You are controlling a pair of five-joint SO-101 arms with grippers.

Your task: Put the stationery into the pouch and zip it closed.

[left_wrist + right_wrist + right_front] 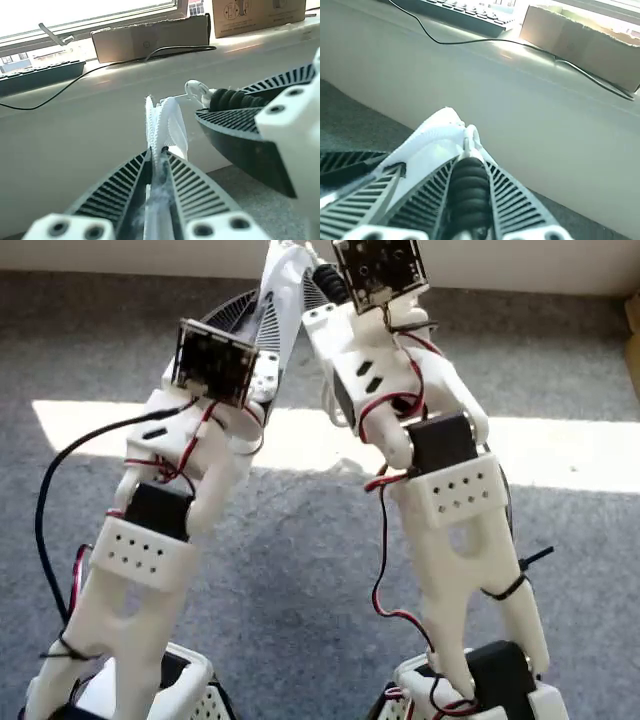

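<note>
Both arms are raised and hold a white mesh pouch [287, 285] in the air between them. In the left wrist view my left gripper [159, 152] is shut on an edge of the pouch [166, 125], which stands up from the closed jaws. My right gripper [467, 160] is shut on a black ribbed zipper pull [467, 192], with the pouch [437, 135] just beyond it. The left wrist view also shows the right gripper [202, 106] close by, holding the pull [232, 99]. In the high view the left gripper [252, 312] and right gripper [322, 288] meet at the pouch.
Grey carpet [300, 580] with a sunlit strip [560, 455] lies below the arms. Behind them runs a pale ledge [100, 120] carrying cardboard boxes [150, 37], a dark keyboard [40, 75] and a black cable [470, 42].
</note>
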